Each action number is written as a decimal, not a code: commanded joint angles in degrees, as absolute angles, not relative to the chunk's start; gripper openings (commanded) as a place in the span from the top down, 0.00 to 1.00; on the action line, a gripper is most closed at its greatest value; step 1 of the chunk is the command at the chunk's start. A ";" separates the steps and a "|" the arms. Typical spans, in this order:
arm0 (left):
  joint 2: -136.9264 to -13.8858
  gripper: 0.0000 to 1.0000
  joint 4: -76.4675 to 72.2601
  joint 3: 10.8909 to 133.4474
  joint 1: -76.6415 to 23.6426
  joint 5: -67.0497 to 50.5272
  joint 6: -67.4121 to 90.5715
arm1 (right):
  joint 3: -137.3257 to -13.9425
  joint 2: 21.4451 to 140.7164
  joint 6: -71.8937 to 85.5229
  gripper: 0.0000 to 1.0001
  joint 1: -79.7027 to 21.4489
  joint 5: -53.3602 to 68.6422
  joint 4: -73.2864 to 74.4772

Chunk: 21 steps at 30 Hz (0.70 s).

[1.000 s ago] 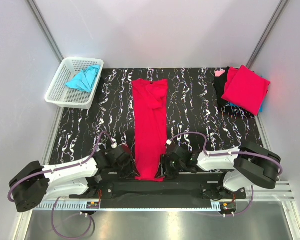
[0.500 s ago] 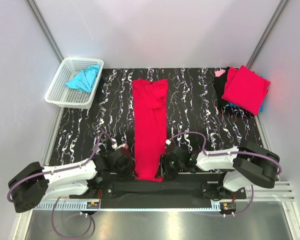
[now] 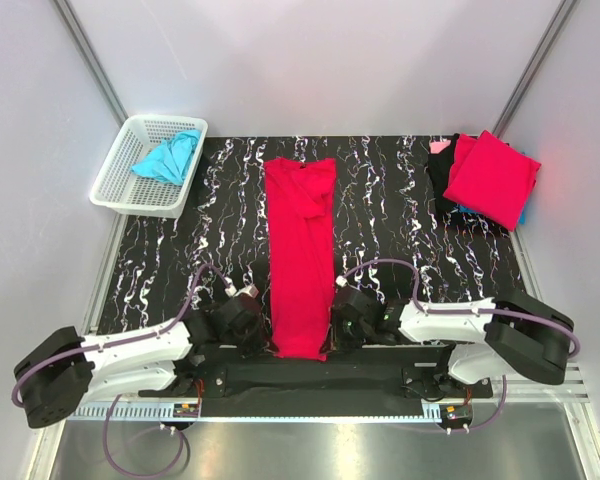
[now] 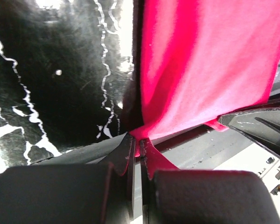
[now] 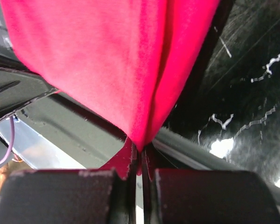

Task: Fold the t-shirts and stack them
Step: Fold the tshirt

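Now the left pincer (image 4: 137, 145) and the right pincer (image 5: 140, 150) have just snapped shut, each pinching a corner of the red shirt (image 3: 300, 250) at the near edge of the worktop (image 3: 400, 230), ready to fold.

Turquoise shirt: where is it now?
Top view, far left: the turquoise shirt lies crumpled in the white basket at the back-left corner, left of the spread red shirt.

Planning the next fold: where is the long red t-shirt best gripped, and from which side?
At its two near hem corners, from the near table edge. The red t-shirt lies as a narrow lengthwise strip, so lifting that end should fold it evenly; the left claw and right claw are shut there.
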<state>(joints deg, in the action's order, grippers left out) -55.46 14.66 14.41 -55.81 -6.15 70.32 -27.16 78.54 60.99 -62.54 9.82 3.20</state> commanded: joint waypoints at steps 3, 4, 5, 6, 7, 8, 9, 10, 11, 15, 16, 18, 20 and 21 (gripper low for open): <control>-51.42 1.00 11.60 15.55 -55.99 -5.36 69.79 | -30.41 73.22 59.24 1.00 -63.28 7.29 9.31; -50.89 1.00 11.86 15.82 -56.07 -5.27 69.70 | -30.58 72.69 58.98 1.00 -63.37 7.29 9.84; -50.37 1.00 12.65 16.52 -56.16 -5.01 69.70 | -30.93 72.25 58.97 1.00 -63.46 7.21 10.80; -49.32 1.00 13.09 16.78 -56.25 -4.84 69.52 | -31.11 71.29 58.71 1.00 -63.63 6.95 11.42; -48.78 1.00 13.62 17.22 -56.34 -4.57 69.35 | -31.20 70.84 58.62 1.00 -63.72 7.03 11.69; -48.34 1.00 14.58 18.01 -56.42 -4.40 68.82 | -31.81 70.49 58.28 1.00 -63.81 6.94 12.73; -47.56 1.00 14.94 18.37 -56.60 -4.13 68.47 | -32.25 69.79 57.40 1.00 -63.90 6.42 13.44; -47.11 1.00 15.46 18.80 -56.60 -3.87 68.29 | -32.60 69.35 57.04 1.00 -63.81 6.07 14.14; -46.76 1.00 16.69 19.50 -56.69 -3.08 67.86 | -33.74 69.08 56.52 1.00 -63.90 5.63 15.72; -45.62 1.00 21.26 22.67 -56.78 -0.88 66.80 | -37.26 66.28 54.23 1.00 -63.90 1.86 20.47; -45.35 1.00 22.05 23.28 -56.78 -0.44 66.80 | -37.96 65.75 53.88 1.00 -63.90 1.32 21.17; -44.04 1.00 25.13 25.31 -56.78 1.74 66.97 | -39.63 65.22 52.83 1.00 -63.90 0.27 23.02; -42.64 1.00 28.19 27.41 -56.78 4.21 66.97 | -41.13 65.39 52.21 1.00 -63.81 -1.39 24.69; -42.45 1.00 29.08 28.29 -56.78 5.09 66.97 | -41.57 65.91 51.51 1.00 -63.81 -2.62 25.31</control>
<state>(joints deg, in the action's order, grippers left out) -44.40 25.32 23.92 -56.47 -0.30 67.94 -38.41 66.43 54.24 -63.29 2.33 21.61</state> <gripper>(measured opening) 0.042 0.025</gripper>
